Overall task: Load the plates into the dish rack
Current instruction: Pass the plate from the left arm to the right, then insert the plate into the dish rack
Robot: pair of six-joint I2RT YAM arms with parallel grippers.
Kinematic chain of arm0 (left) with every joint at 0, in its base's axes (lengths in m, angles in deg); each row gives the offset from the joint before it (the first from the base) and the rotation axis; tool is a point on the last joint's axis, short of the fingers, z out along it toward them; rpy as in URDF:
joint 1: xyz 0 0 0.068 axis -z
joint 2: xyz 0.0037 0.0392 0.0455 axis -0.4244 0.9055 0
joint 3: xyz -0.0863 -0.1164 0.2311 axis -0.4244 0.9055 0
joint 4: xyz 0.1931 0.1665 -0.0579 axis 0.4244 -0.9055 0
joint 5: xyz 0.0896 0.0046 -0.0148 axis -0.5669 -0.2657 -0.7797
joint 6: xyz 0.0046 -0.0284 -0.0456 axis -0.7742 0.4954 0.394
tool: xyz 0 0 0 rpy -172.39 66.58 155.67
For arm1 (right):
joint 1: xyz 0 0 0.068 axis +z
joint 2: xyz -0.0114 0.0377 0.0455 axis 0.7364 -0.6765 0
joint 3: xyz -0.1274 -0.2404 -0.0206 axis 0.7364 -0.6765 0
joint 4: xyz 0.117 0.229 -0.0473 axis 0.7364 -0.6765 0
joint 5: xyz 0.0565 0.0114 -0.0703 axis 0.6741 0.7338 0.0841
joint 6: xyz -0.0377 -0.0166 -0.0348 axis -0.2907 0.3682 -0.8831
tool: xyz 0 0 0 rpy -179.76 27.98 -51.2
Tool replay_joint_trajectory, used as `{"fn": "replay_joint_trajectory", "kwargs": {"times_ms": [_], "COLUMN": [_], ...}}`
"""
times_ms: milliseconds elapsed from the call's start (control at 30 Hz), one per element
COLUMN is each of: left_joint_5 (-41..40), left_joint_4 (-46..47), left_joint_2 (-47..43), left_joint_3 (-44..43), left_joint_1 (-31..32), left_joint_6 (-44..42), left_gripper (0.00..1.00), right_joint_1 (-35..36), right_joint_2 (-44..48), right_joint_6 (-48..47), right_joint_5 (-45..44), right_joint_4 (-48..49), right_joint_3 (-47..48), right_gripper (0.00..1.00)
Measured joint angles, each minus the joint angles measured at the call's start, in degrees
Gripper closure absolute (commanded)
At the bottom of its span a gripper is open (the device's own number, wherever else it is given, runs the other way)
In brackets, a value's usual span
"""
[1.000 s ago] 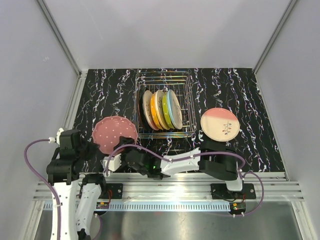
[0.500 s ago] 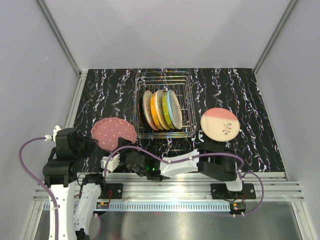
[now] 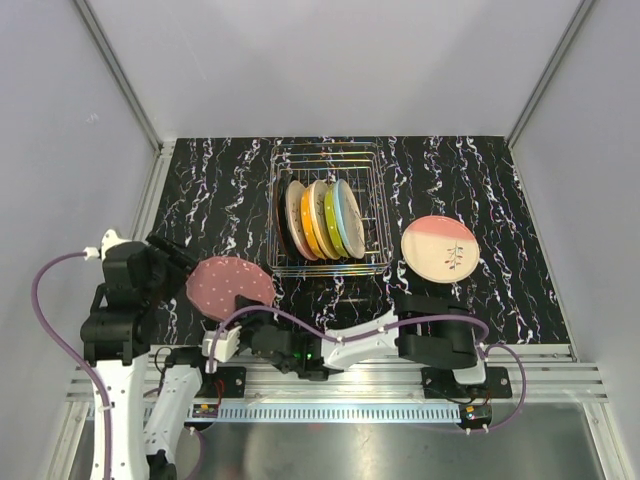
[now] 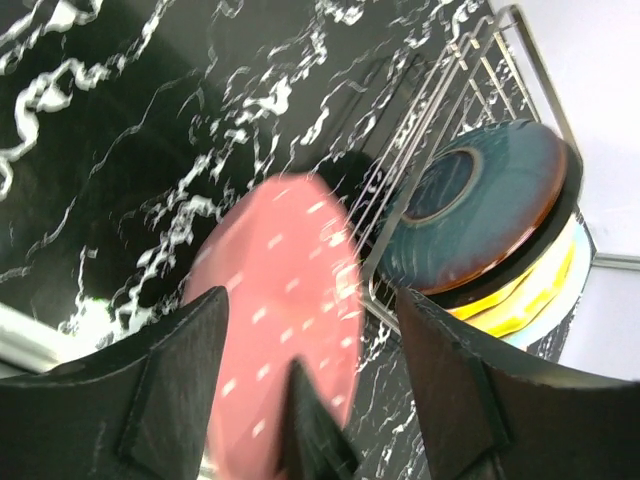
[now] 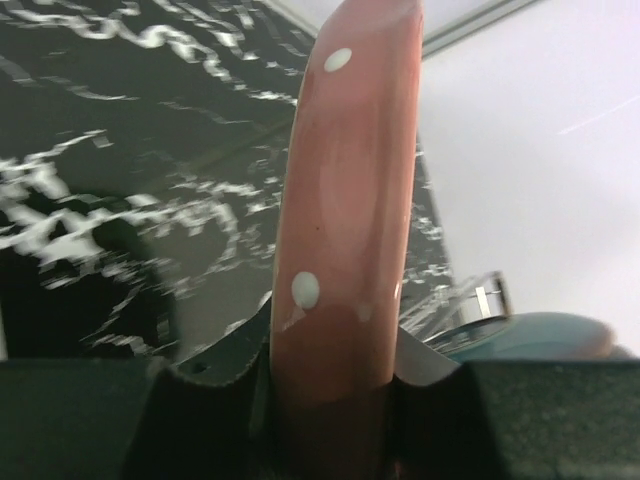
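Handover step. The pink dotted plate (image 3: 232,287) sits off the table (image 3: 200,180), tilted face up, at the near-left corner between my two arms. My right gripper (image 5: 335,385) is clamped on its lower rim: in the right wrist view the edge is wedged between both fingers. My left gripper (image 3: 175,257) is released, jaws spread wide with the plate beyond them and no contact that I can see. That view is blurred.

The dish rack (image 3: 325,160) holds a row of standing plates (image 3: 322,220). The cream-and-pink plate (image 3: 440,248) lies flat on the table just right of the rack, not yet loaded.

Next, as I judge it:
- The left arm backs clear of the rim.
- The right arm carries the plate over to the rack and turns it edge-on to the wires.
- It lowers into a free slot. The room right of the light-blue plate looks usable.
- The grip is on the rim only, so watch for swing.

Versus a second ago:
- The roles have swapped. Left was clenched on the plate then and right stood open.
- The plate has shifted toward the near edge.
- The left arm has pulled up and away.
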Motion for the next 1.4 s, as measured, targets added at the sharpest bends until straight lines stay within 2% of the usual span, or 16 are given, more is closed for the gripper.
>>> {"fn": "replay_joint_trajectory", "kwargs": {"times_ms": [200, 367, 500, 733, 800, 833, 967, 1000, 1067, 1233, 1333, 1400], "left_joint_5": [-2.38, -3.74, -3.39, 0.83, 1.36, 1.7, 2.86, 2.93, 2.51, -4.22, -10.56, -12.83], "left_joint_4": [3.41, 7.52, 11.21, 19.37, 20.81, 21.38, 23.23, 23.74, 24.65, 26.03, 27.65, 27.69], "left_joint_2": [5.03, 5.64, 6.12, 7.34, 7.43, 7.43, 7.41, 7.43, 7.37, 6.49, 4.44, 3.76], "left_joint_3": [-7.69, -11.19, -12.55, -8.39, -5.6, -4.09, 0.52, 1.49, 3.15, 5.42, 8.26, 9.31], "left_joint_1": [0.0, 0.0, 0.0, 0.28, 0.5, 0.55, 0.83, 1.05, 2.43, 10.34, 15.58, 16.9], "left_joint_6": [-5.22, -8.31, -10.64, -15.41, -16.39, -17.05, -19.21, -19.76, -20.98, -25.16, -27.85, -28.92], "left_gripper": [0.23, 0.14, 0.01, 0.02, 0.18, 0.22, 0.07, 0.06, 0.01, 0.01, 0.01, 0.01], "right_joint_1": [2.84, 3.91, 3.87, 3.56, 2.91, 2.36, -2.71, -5.35, -9.66, -21.86, -25.59, -27.26], "right_joint_2": [8.24, 25.83, 39.21, 55.67, 58.73, 59.89, 60.98, 60.85, 60.74, 60.76, 60.13, 58.47], "right_joint_6": [11.02, 25.79, 34.6, 40.04, 40.22, 40.26, 42.99, 45.0, 48.26, 56.85, 59.65, 61.11], "right_joint_5": [1.62, 4.5, 3.1, -8.37, -12.11, -14.4, -21.51, -22.32, -22.64, -19.65, -18.47, -16.72], "right_joint_4": [-6.75, -17.4, -23.12, -28.52, -28.65, -28.72, -30.8, -32.81, -36.2, -43.82, -46.36, -47.25], "right_joint_3": [-6.97, -12.63, -13.84, -15.02, -15.89, -16.15, -16.35, -16.37, -16.7, -17.55, -17.46, -17.03], "right_gripper": [1.0, 1.0, 1.0, 1.0, 1.0, 1.0, 1.0, 1.0, 1.0, 1.0, 1.0, 1.0]}}
